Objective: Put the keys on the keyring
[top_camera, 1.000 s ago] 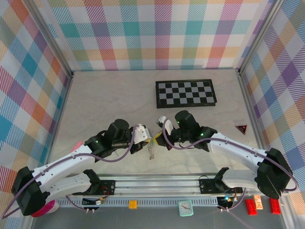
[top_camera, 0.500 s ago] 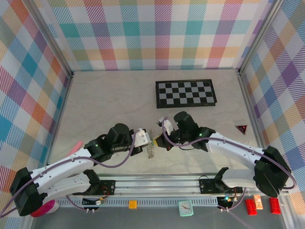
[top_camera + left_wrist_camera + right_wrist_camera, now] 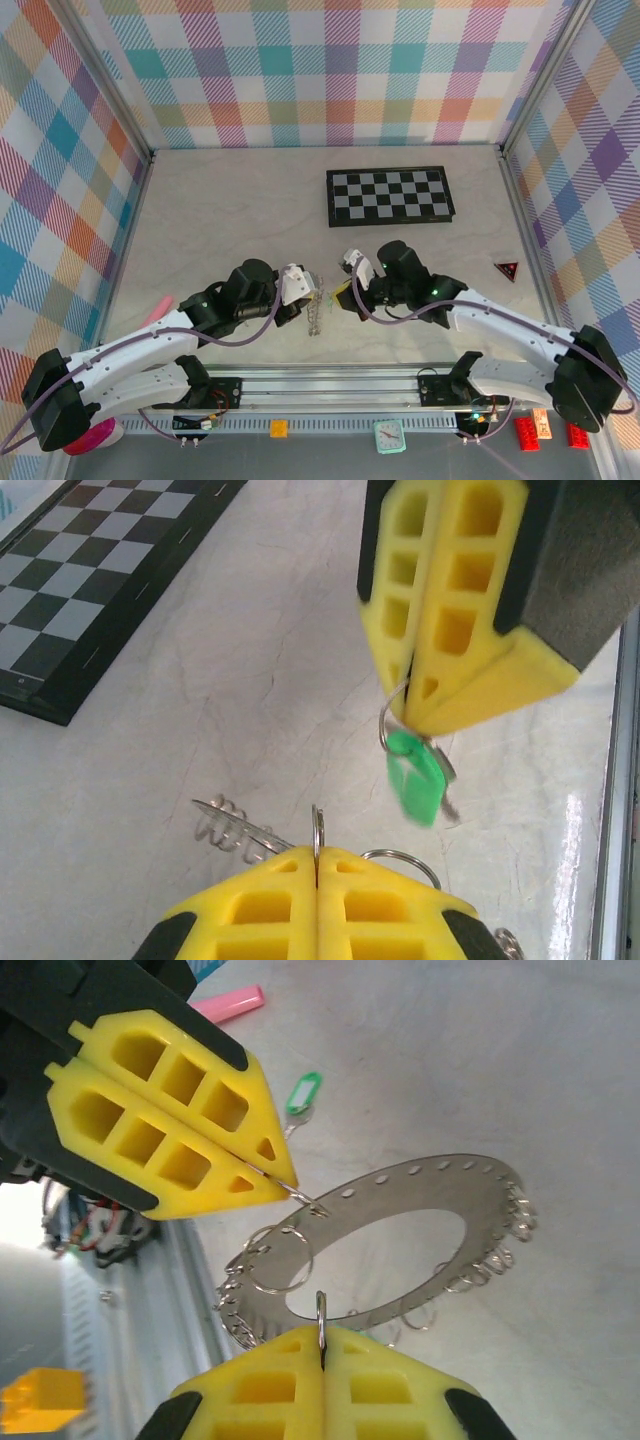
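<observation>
Both pairs of jaws were pressed shut: my left gripper [image 3: 288,1182] pinched the keyring [image 3: 450,1185] by its rim, and my right gripper [image 3: 418,705] held a green key [image 3: 415,780], seemingly by its small loop. Threading was under way, and next I needed to line that loop up with the rim.

The keyring [image 3: 430,1195] hangs from the left pincer [image 3: 290,1182], gripped at its rim. Just right of the keyring, the right pincer [image 3: 410,715] holds one key [image 3: 415,780]. The other key [image 3: 303,1093] lies on the worktop [image 3: 230,210] left of the keyring, the pen [image 3: 158,308] farther left. The checkerboard [image 3: 390,196] lies behind the keyring and rightward; the triangle [image 3: 507,269] well to its right.
</observation>
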Robot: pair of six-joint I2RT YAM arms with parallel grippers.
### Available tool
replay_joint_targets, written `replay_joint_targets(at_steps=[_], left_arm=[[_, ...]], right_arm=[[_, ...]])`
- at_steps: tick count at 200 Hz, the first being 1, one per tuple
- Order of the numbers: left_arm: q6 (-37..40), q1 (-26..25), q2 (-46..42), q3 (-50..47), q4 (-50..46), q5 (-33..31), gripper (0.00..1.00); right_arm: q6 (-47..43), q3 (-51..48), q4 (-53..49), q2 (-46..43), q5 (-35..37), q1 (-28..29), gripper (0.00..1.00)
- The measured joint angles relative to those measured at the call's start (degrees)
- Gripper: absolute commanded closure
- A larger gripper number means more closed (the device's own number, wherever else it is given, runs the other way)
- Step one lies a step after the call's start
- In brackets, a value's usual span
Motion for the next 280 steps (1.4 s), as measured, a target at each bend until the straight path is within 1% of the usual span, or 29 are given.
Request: replay_joint_targets(at_steps=[25, 49, 83, 123, 148, 187, 247, 280], left_arm=[[-4.6, 0.0, 0.0, 0.0, 0.0, 0.3, 1.0], [-7.8, 0.0, 0.0, 0.0, 0.0, 1.1, 1.0], [-11.8, 0.0, 0.0, 0.0, 0.0, 2.4, 1.0], [-15.1, 0.0, 1.7, 0.8, 0.0, 3.1, 1.0], [-16.5, 0.0, 2.4, 0.9, 0.0, 3.5, 1.0], [-18.3, 0.0, 2.4, 1.5, 0.0, 3.5, 1.0], [-22.2, 0.0, 2.4, 1.5, 0.0, 3.5, 1.0], [-25.1, 0.0, 2.4, 1.5, 1.0, 3.8, 1.0]], right_arm=[[-7.9, 0.0, -0.1, -1.1, 3.9, 0.8, 1.0], [-13.9, -0.1, 0.6, -1.5, 5.9, 1.6, 1.0], [-21.2, -0.6, 2.9, -1.7, 6.0, 2.9, 1.0], [-27.6, -0.6, 4.0, -0.7, 6.1, 4.1, 1.0], [-30.7, -0.6, 4.0, 0.0, 7.8, 5.6, 1.0], [-34.1, -0.6, 4.3, 0.0, 12.4, 7.2, 1.0], [-35.6, -2.2, 6.4, -0.5, 16.4, 7.9, 1.0], [-35.8, -2.6, 6.4, -0.7, 16.8, 8.2, 1.0]])
